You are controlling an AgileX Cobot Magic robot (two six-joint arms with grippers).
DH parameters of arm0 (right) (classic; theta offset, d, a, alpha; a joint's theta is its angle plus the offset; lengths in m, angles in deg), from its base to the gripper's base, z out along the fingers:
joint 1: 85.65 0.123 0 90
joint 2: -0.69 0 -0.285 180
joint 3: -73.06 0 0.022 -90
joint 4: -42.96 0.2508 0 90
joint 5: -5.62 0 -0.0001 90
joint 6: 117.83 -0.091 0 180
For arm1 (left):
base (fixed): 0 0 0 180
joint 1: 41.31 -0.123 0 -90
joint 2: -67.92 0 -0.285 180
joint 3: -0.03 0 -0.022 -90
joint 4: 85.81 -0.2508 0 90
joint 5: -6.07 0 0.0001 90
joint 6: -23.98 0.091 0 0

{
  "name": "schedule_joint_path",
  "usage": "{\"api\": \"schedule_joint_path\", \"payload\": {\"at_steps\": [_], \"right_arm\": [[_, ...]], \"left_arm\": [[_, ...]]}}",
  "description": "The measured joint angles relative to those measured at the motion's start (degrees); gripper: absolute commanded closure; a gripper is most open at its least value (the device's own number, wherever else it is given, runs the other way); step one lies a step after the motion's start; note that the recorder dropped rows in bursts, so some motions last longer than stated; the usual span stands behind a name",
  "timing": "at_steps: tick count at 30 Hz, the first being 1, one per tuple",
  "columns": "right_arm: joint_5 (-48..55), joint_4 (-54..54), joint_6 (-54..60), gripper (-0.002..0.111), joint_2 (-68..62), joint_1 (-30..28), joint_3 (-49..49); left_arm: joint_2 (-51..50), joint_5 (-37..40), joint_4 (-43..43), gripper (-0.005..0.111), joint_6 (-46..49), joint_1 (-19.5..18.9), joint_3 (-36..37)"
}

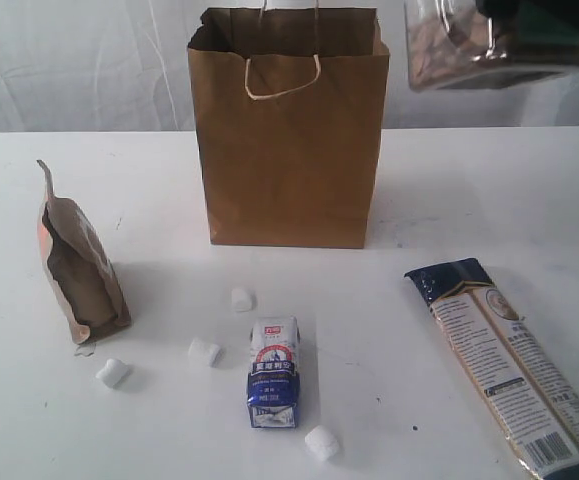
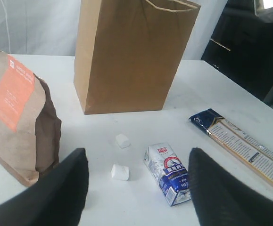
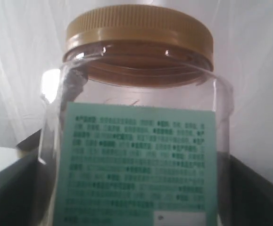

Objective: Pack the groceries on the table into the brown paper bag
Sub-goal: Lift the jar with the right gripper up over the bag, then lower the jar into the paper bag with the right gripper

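The right claw (image 3: 136, 197) is gripping the gold-lidded jar (image 1: 489, 50) high up, jaws wide around it, likely to clear the rim of the paper bag (image 1: 289, 140) below and beside it, while the left claw (image 2: 136, 169) is hovering part open and empty, facing the carton (image 2: 169, 176) on the tabletop (image 2: 211, 89).

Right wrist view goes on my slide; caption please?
Gold-lidded clear plastic jar fills the frame, gripped by the right tool.
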Motion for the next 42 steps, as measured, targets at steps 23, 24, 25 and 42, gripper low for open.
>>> {"api": "schedule_joint_path", "payload": {"at_steps": [23, 24, 25, 42], "right_arm": [[-30.23, -25.65, -21.61, 0.108, -22.05, -8.86, -12.30], [-32.25, -28.22, -21.97, 0.108, -22.80, -8.86, -12.30], [-33.50, -29.74, -22.08, 0.108, -23.31, -8.86, -12.30], [-42.51, -42.75, -22.56, 0.108, -36.26, -9.85, -21.58]], "left_arm": [[0.00, 0.00, 0.00, 0.042, 0.00, 0.00, 0.00], [0.00, 0.00, 0.00, 0.042, 0.00, 0.00, 0.00], [0.00, 0.00, 0.00, 0.042, 0.00, 0.00, 0.00], [0.00, 0.00, 0.00, 0.042, 0.00, 0.00, 0.00]]}}
